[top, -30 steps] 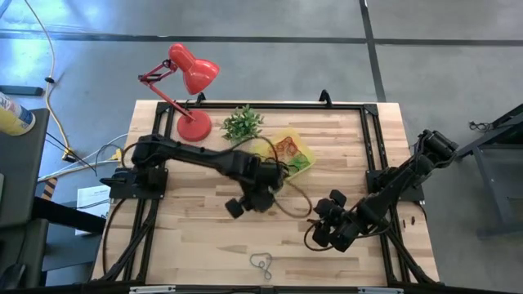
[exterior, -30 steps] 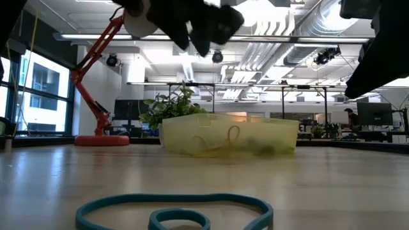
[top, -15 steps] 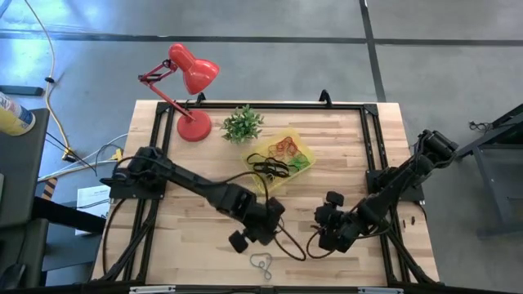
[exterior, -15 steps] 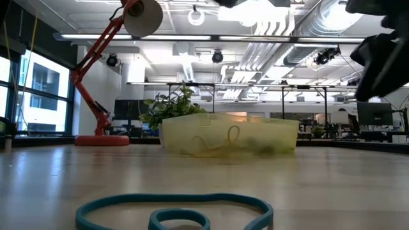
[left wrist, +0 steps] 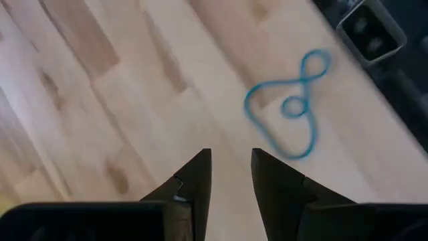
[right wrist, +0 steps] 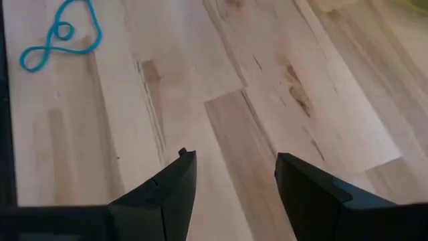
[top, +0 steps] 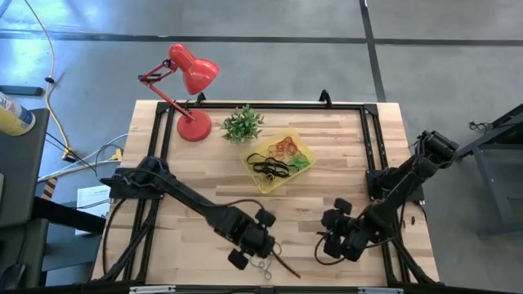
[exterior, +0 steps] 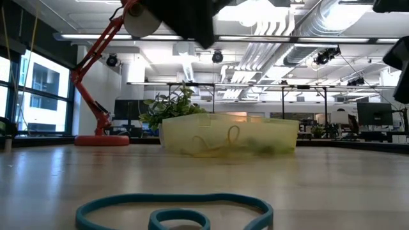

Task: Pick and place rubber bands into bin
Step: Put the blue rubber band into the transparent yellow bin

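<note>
A blue rubber band (left wrist: 291,107), twisted into a loop with a small eye, lies flat on the wooden table near its front edge (exterior: 172,207). My left gripper (left wrist: 231,167) hangs well above and beside it (top: 255,249), open by a narrow gap, with nothing between its fingers. The yellow bin (top: 280,159) stands at the table's middle back and holds black, orange and green rubber bands. My right gripper (right wrist: 234,167) is part open over bare wood at the front right (top: 328,237); the blue band (right wrist: 60,37) shows beyond it.
A red desk lamp (top: 189,90) and a small green plant (top: 242,124) stand at the back, left of the bin. A black frame (top: 372,139) runs round the table's edges. Bare wood lies between the bin and the front edge.
My left gripper has swung from beside the bin toward the table's near edge, sinking a little and rolling, and now hangs over the blue band. The bin, half hidden by the arm before, shows whole. My right gripper has shifted slightly toward the near edge.
</note>
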Controlling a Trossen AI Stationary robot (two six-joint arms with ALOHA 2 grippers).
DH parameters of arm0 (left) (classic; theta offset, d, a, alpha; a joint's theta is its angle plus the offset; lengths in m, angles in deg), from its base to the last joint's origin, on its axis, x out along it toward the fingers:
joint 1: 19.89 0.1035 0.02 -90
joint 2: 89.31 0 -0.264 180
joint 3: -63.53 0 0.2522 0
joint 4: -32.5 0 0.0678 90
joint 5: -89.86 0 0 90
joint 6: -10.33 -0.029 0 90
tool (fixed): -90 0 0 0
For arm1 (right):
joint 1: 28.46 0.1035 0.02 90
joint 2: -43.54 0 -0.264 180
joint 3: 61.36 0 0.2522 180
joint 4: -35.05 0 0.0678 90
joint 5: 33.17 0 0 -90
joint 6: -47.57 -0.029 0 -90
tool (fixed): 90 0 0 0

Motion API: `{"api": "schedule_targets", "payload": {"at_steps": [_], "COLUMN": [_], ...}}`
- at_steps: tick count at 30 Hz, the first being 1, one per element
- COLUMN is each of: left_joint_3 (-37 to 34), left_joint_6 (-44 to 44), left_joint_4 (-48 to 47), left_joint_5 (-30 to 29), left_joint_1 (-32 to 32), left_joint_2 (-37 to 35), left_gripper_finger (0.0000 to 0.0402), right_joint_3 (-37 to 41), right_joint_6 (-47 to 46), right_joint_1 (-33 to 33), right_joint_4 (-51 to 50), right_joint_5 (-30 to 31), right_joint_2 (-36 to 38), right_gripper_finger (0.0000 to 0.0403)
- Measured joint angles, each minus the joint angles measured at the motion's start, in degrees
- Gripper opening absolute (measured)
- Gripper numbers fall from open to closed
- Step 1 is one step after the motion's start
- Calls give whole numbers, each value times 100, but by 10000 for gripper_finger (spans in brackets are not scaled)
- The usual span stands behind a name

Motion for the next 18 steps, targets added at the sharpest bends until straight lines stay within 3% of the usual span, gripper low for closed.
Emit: {"api": "schedule_targets", "payload": {"at_steps": [6,12,18], "left_joint_3": [12,5,20], "left_joint_6": [1060,2356,3027], "left_joint_4": [89,102,655], "left_joint_5": [-231,-1011,-855], "left_joint_1": [-244,-456,-516], "left_joint_2": [52,142,489], "left_gripper_finger": [95,95,95], "right_joint_3": [0,0,0], "right_joint_6": [143,719,1027], "right_joint_1": [219,308,451], "right_joint_4": [-51,-228,-372], "right_joint_5": [-29,162,3], "right_joint_2": [0,0,0], "right_gripper_finger": [193,193,193]}}
